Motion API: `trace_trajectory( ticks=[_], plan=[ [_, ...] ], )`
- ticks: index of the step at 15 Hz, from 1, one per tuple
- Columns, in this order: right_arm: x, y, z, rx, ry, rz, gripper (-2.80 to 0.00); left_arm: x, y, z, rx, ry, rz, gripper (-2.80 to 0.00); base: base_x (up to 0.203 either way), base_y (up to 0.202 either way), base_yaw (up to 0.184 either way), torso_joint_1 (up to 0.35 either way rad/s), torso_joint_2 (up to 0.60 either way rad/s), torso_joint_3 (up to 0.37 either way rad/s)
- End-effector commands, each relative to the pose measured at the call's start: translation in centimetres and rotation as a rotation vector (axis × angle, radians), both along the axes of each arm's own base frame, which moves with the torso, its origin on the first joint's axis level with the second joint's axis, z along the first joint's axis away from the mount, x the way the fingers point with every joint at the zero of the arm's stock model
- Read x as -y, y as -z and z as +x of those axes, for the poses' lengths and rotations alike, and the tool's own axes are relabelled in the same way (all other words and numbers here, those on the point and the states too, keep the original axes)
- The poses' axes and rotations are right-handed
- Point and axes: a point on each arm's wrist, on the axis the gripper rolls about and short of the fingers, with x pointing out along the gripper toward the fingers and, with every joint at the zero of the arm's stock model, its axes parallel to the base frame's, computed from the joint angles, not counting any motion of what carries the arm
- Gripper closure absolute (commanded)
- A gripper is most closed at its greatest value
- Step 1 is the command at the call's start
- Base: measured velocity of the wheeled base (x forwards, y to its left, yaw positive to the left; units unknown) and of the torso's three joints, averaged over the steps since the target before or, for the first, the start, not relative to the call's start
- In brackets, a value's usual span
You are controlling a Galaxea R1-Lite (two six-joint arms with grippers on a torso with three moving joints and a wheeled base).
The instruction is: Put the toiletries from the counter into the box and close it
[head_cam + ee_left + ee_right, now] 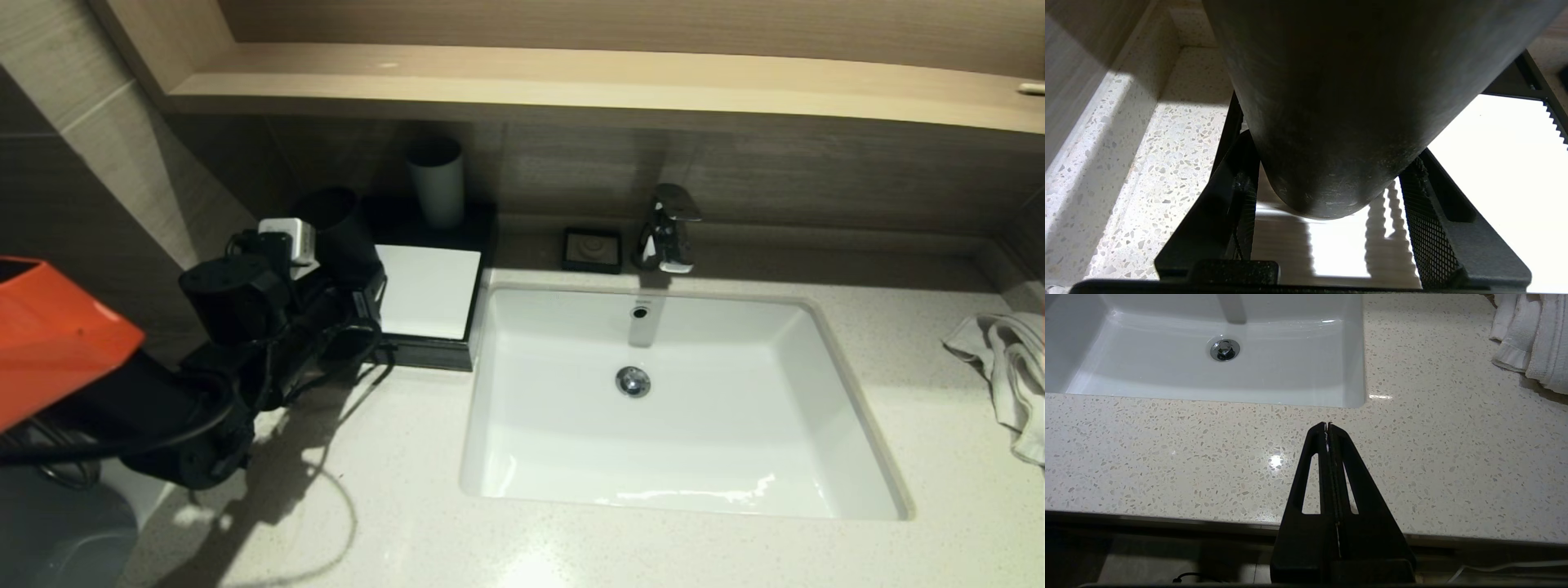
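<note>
No toiletries show in any view. The box (pixel 429 290) is low and black with a white top panel. It stands on the speckled counter (pixel 408 490) left of the sink, and its drawer front looks closed. My left gripper (pixel 355 273) is at the box's left side, shut on a dark cup (pixel 335 220) that still stands on the white panel. In the left wrist view the cup (pixel 1331 102) fills the space between the fingers (pixel 1433 228) over the panel (pixel 1502 171). My right gripper (pixel 1328 425) is shut and empty above the counter's front edge (pixel 1167 449).
A pale cup (pixel 437 184) stands on the box's back part. A small black soap dish (pixel 592 249) and a chrome faucet (pixel 669 229) are behind the white sink (pixel 816 392). A crumpled white towel (pixel 1008 367) lies at the far right. A wooden shelf (pixel 571 82) runs overhead.
</note>
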Motion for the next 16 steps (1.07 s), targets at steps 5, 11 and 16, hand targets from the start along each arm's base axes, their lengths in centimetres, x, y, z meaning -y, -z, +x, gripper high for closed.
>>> trace_trajectory(
  ticks=[5,11,16],
  plan=[
    [0.0,0.0,0.0,0.000,0.000,0.000,0.00,0.0,-0.1,-0.1,0.013,-0.002,-0.006,0.00,0.000,0.000,0.000,0.000,0.00,0.000],
    [0.0,0.0,0.0,0.000,0.000,0.000,0.00,0.1,-0.7,0.2,0.035,-0.002,-0.013,0.00,0.000,0.000,0.000,0.000,0.00,0.000],
    [0.0,0.0,0.0,0.000,-0.001,0.000,0.00,0.0,-1.7,0.9,0.048,-0.008,-0.017,0.00,0.000,0.000,0.000,0.000,0.00,0.000]
  ],
)
